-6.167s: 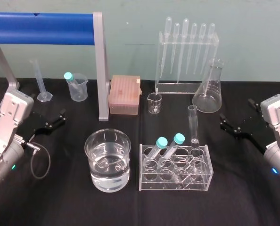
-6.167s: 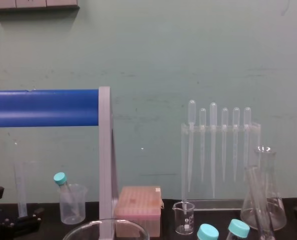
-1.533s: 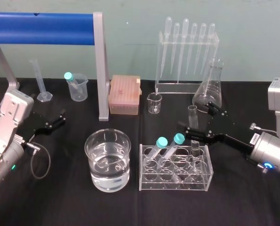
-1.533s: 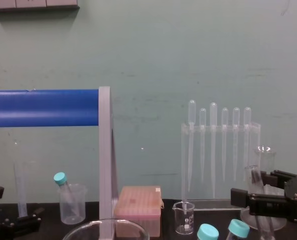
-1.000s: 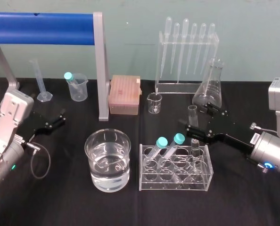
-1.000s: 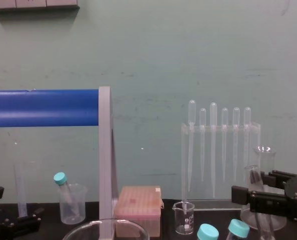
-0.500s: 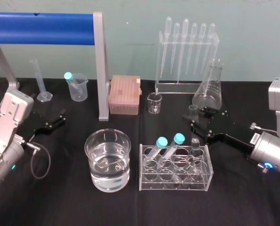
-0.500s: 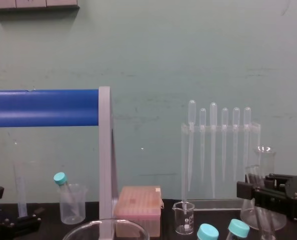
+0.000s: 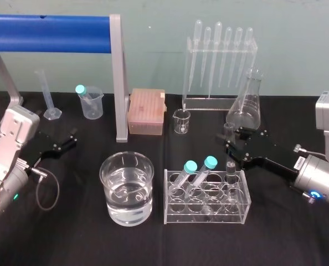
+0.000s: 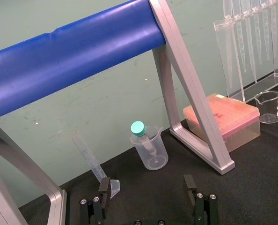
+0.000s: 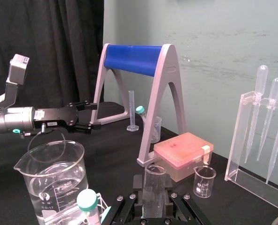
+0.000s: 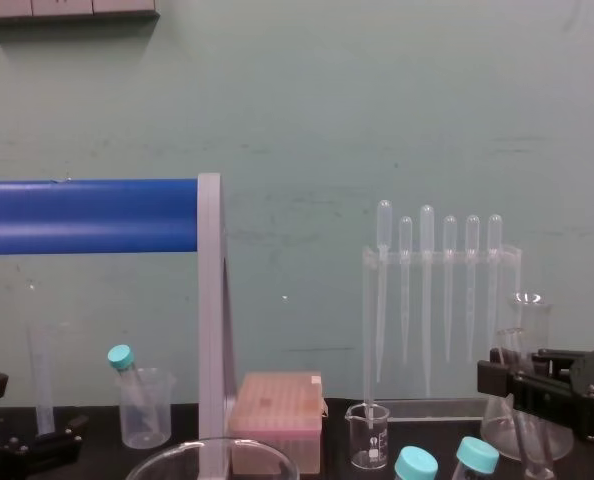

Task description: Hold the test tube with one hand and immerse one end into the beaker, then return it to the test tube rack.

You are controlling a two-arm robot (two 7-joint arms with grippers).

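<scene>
The clear test tube [image 9: 227, 132] stands upright in the back right slot of the clear rack [image 9: 206, 206]. My right gripper [image 9: 231, 144] reaches in from the right and is shut on the tube's upper part. In the right wrist view the tube [image 11: 154, 180] sits between both fingers of the right gripper [image 11: 154, 199]. The wide beaker [image 9: 127, 188] with water stands left of the rack, also seen as beaker [image 11: 54, 173]. Two teal-capped tubes [image 9: 199, 170] lean in the rack. My left gripper [image 9: 62, 143] is parked open at the far left.
Behind the rack stand a small spouted beaker [image 9: 181, 121], an Erlenmeyer flask [image 9: 245, 108] and a pipette stand [image 9: 219, 66]. A pink tip box [image 9: 147, 112], a grey frame with a blue bar [image 9: 118, 77], a plastic beaker [image 9: 91, 102] and a graduated cylinder [image 9: 48, 97] line the back left.
The right gripper's fingers have closed in on the test tube over the last second. The tube still stands in the rack. The left arm has not moved.
</scene>
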